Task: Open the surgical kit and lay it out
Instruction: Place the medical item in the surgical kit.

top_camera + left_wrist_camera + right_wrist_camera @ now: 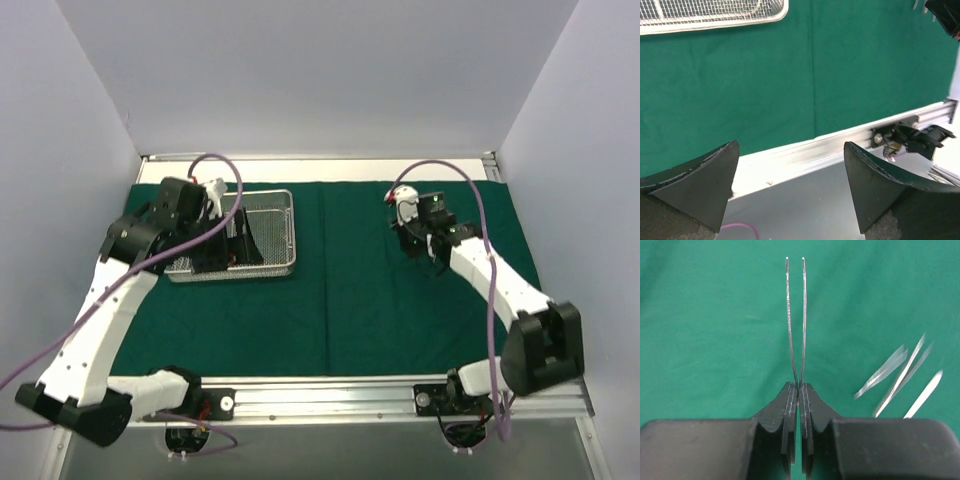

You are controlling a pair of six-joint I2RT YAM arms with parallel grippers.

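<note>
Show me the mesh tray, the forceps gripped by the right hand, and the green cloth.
mesh tray [291, 238]: top external view, on its right wall.
forceps [789, 330]: right wrist view, on the left blade.
green cloth [400, 310]: top external view, on a bare stretch towards the near edge.

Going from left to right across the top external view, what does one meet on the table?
wire-mesh tray → fold line in the green cloth → right gripper, shut on forceps
</note>
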